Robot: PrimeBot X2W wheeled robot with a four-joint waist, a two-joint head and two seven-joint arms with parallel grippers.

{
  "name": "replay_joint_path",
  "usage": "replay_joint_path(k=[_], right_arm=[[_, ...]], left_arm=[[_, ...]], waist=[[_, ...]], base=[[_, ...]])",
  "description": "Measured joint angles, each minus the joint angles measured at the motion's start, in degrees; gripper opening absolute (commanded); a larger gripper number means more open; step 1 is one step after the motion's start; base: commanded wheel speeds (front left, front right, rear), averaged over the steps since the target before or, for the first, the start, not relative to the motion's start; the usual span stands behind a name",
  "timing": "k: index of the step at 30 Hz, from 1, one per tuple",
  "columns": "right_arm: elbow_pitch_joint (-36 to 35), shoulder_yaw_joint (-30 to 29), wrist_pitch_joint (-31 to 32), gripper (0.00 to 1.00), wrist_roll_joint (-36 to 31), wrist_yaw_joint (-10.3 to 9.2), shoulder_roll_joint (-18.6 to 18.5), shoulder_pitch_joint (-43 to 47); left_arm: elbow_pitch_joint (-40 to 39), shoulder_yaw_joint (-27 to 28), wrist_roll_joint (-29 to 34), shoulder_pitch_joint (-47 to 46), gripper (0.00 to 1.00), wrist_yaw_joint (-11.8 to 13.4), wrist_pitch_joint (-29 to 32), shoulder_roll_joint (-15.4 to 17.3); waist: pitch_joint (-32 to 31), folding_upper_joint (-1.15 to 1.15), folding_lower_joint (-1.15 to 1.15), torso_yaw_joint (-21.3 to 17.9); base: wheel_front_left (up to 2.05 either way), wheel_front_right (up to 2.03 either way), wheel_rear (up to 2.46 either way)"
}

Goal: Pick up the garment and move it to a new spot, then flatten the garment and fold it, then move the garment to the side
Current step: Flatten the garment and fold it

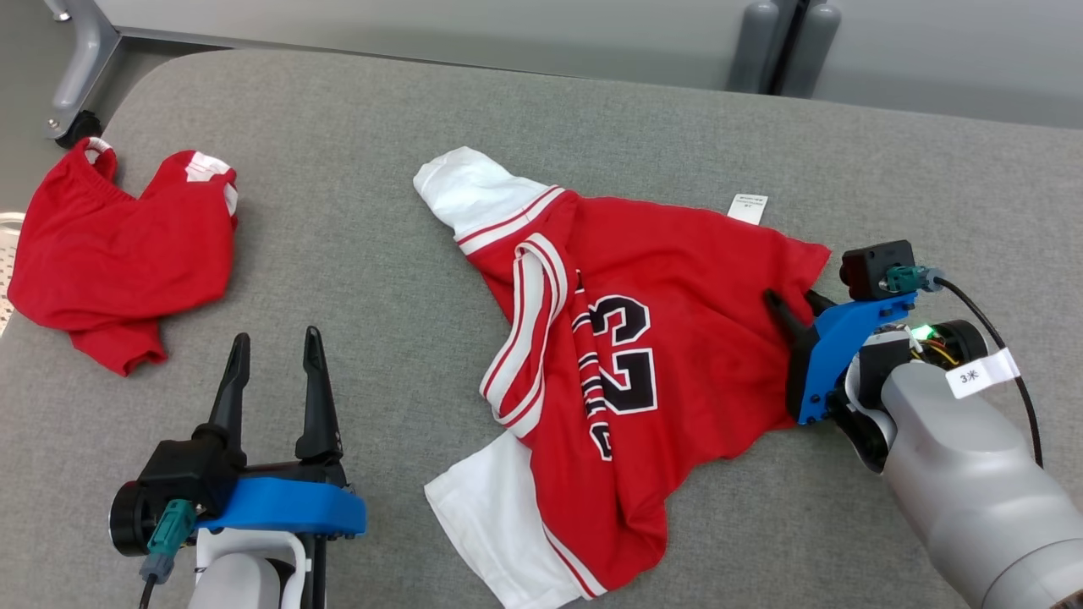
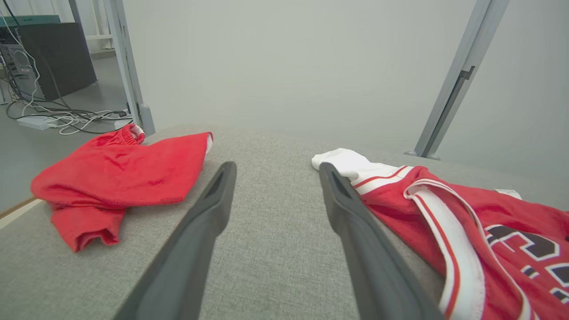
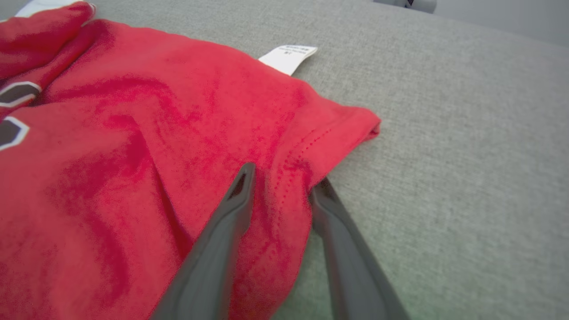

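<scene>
A crumpled pair of red shorts point(image 1: 110, 254) lay near the left edge of the grey fabric-covered table point(image 1: 381, 279). The left gripper point(image 1: 277, 336) hovered spread wide over bare table between the shorts and the rumpled red-and-white number 23 jersey point(image 1: 660, 338), which lay mid-table. Picking it up looked to be the step in hand. The right gripper point(image 3: 284, 175) straddled its right hem; whether it pinched could not be told. Next came a firm closure and a lift, with bare room beyond on the right

Robotics test lab: a grey padded table point(image 1: 381, 254) stands among plain pale panels point(image 2: 266, 66) on metal posts point(image 2: 459, 84). A frame leg point(image 1: 80, 59) rides on a caster point(image 1: 74, 128). A computer tower point(image 2: 58, 58), power strip point(image 2: 32, 123) and loose cables point(image 2: 75, 118) lie on the floor past the table's left edge.
</scene>
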Motion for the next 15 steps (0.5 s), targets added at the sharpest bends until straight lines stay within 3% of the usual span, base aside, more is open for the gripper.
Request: replay_joint_path(k=[15], right_arm=[[-3.42, -1.48, -8.02, 0.0, 2.3, 0.08, -2.43, 2.71]], left_arm=[[0.23, 1.45, 0.62, 1.3, 1.0, -0.21, 0.0, -0.02]], waist=[[-2.03, 0.0, 0.0, -2.39]], base=[[0.0, 0.0, 0.0]])
